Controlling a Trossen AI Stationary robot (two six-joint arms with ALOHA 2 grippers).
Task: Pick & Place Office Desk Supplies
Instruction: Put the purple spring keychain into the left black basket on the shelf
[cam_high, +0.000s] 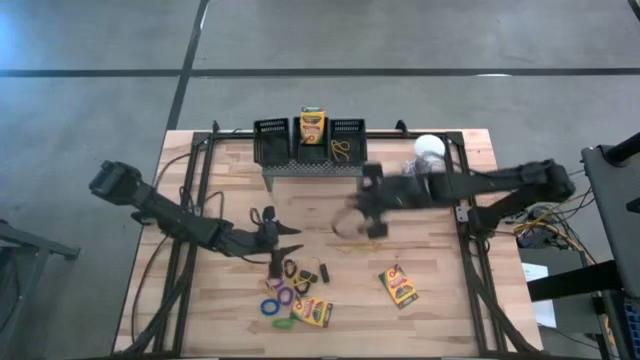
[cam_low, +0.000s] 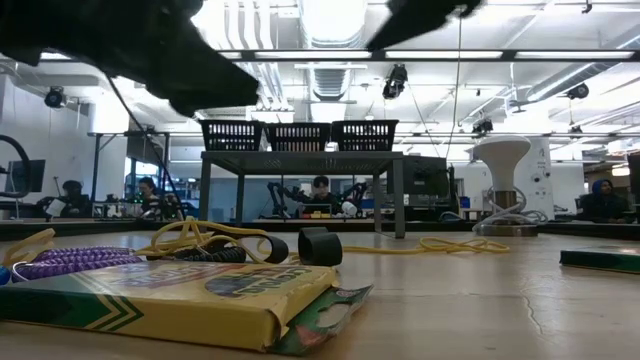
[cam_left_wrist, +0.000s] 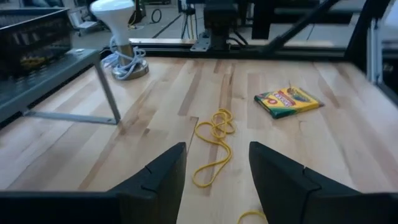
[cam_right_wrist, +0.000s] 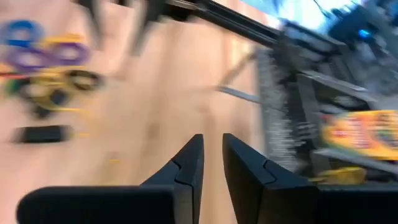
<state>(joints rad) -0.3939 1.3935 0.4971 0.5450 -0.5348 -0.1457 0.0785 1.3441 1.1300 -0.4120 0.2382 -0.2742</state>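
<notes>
We are seeing the left gripper (cam_high: 290, 238) hovering over the bench a little left of its middle, fingers (cam_left_wrist: 158, 180) standing apart with nothing between them. In its wrist view we are looking past those fingers at a tangled yellow loop (cam_left_wrist: 213, 140) lying flat on the wood, and past it at a crayon box (cam_left_wrist: 288, 101) lying flat toward the bench's right front.

The right gripper (cam_high: 362, 215) is hanging over the bench's middle, just in front of the grey stand (cam_high: 312, 167). Its fingers (cam_right_wrist: 186, 165) are showing only a narrow gap in its wrist view; we are seeing nothing gripped there, though that view is smeared, so we are hedging on that.

Three black mesh bins (cam_high: 271, 139) are sitting in a row on the stand at the bench's back edge. The middle bin is holding an upright crayon box (cam_high: 312, 125); the right bin is holding a yellow loop (cam_high: 341, 150).

Near the front edge, left of centre, we are seeing a purple loop (cam_high: 283, 294), a blue loop (cam_high: 271, 307), a green loop (cam_high: 283, 323) and another crayon box (cam_high: 313, 311) lying close together. A white round-topped object (cam_high: 429, 148) is standing by the back right corner.
</notes>
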